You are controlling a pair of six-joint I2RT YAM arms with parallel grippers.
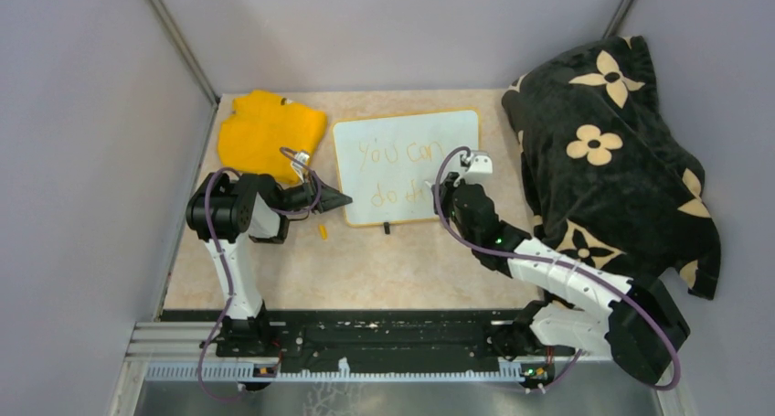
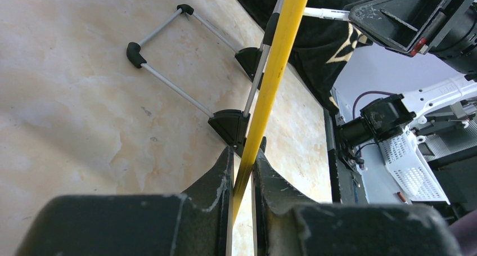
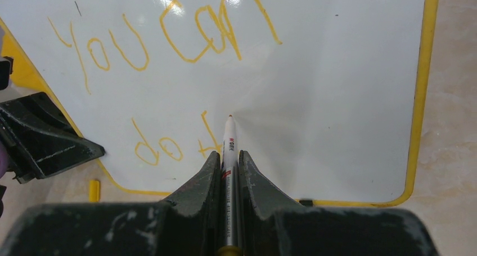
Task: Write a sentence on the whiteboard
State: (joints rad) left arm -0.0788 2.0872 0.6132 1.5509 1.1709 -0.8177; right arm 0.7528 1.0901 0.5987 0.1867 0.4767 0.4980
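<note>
Whiteboard (image 1: 407, 165) tilted up on table (image 1: 384, 270), between yellow cloth (image 1: 265, 128) and flowered black blanket (image 1: 612, 160). Left arm low, left end effector (image 2: 243, 171) clamped on board's yellow rim. Right arm reaching over board's near edge, right end effector (image 3: 229, 153) closed on white marker (image 3: 229, 135), tip beside last stroke. Sentence (image 3: 169, 42) reads "you can", below it "do t". Marker print illegible.

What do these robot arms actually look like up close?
The left arm and right arm each mix white shells with chunky black joints, and a purple cable loops along each. The left pincer and right pincer have two wedge-shaped black fingers, scuffed pale at the edges.
</note>
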